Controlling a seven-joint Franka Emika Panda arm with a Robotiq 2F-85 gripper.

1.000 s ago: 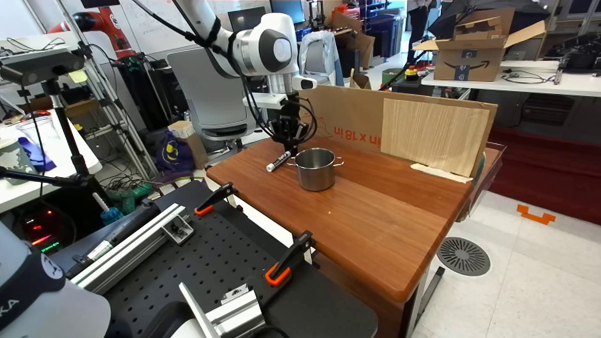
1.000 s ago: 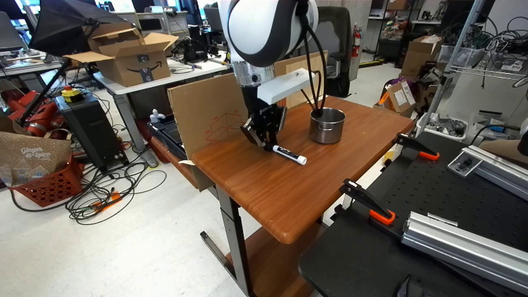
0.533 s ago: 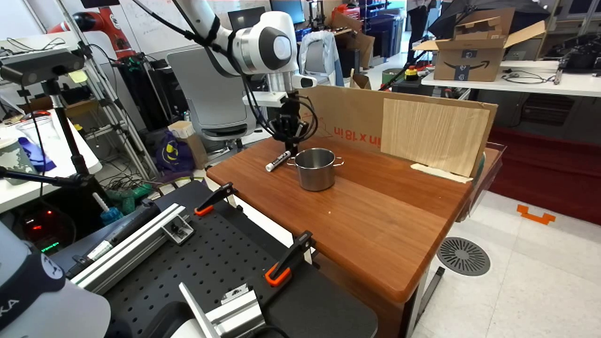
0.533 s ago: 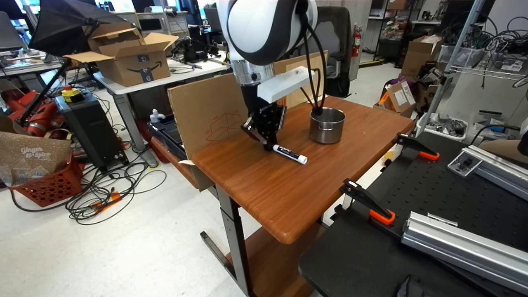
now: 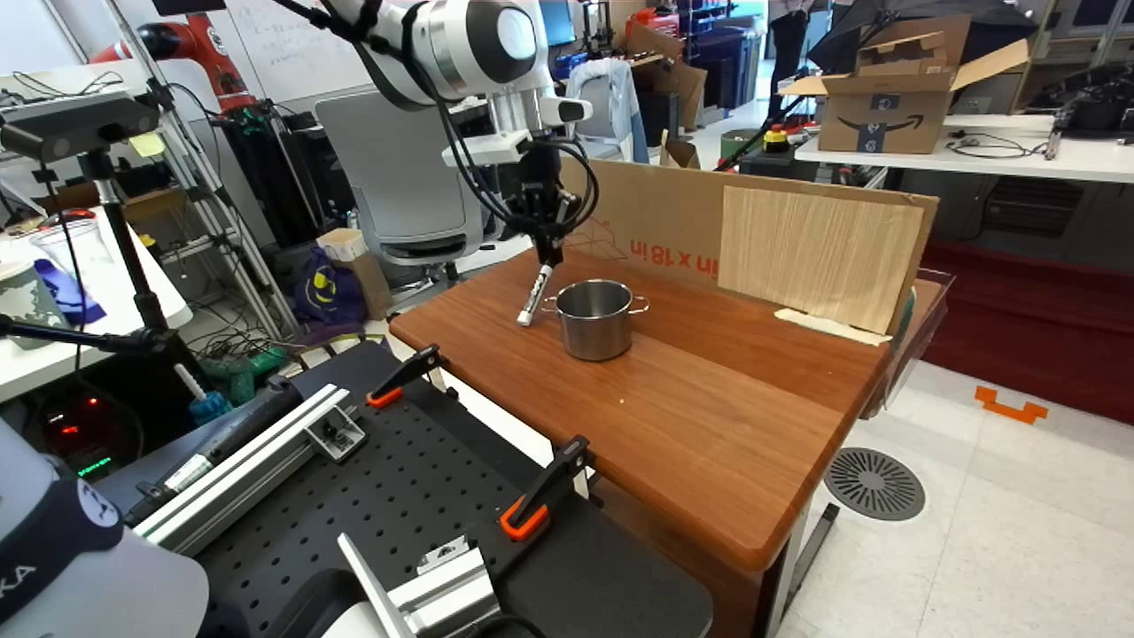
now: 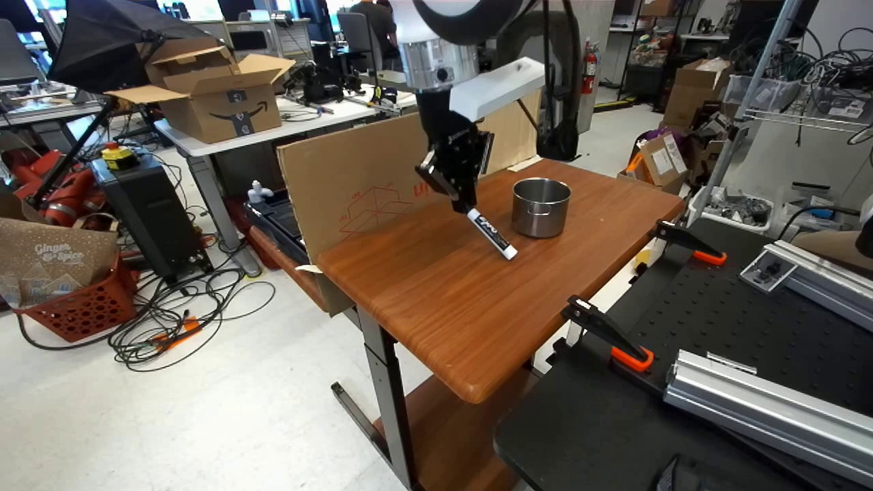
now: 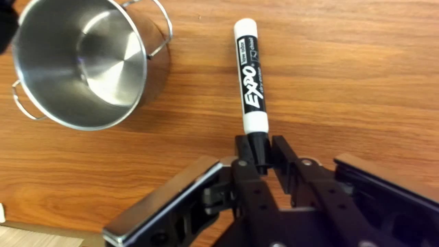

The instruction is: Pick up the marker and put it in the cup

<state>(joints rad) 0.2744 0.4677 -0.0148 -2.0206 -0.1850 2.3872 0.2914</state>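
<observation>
The marker (image 5: 535,295), with a white and black barrel and a black cap, hangs tilted from my gripper (image 5: 551,259). In the wrist view my gripper (image 7: 261,147) is shut on the black cap of the marker (image 7: 252,75), and the white end points away. In an exterior view the marker (image 6: 492,234) slants down beside the cup (image 6: 541,215); I cannot tell whether its lower end touches the table. The shiny metal cup (image 5: 597,328) stands upright on the table with two wire handles. In the wrist view the inside of the cup (image 7: 51,85) shows bare metal.
A cardboard sheet (image 5: 656,213) with a wooden panel (image 5: 815,257) stands along the table's (image 5: 709,461) edge. Two black-orange clamps (image 5: 549,487) sit at the side by the black perforated board (image 5: 425,478). Loose cables (image 5: 469,177) hang along the arm.
My gripper has risen with the marker's capped end. The marker has gone from lying nearly flat on the table to a steep slant. The cup has not moved.
</observation>
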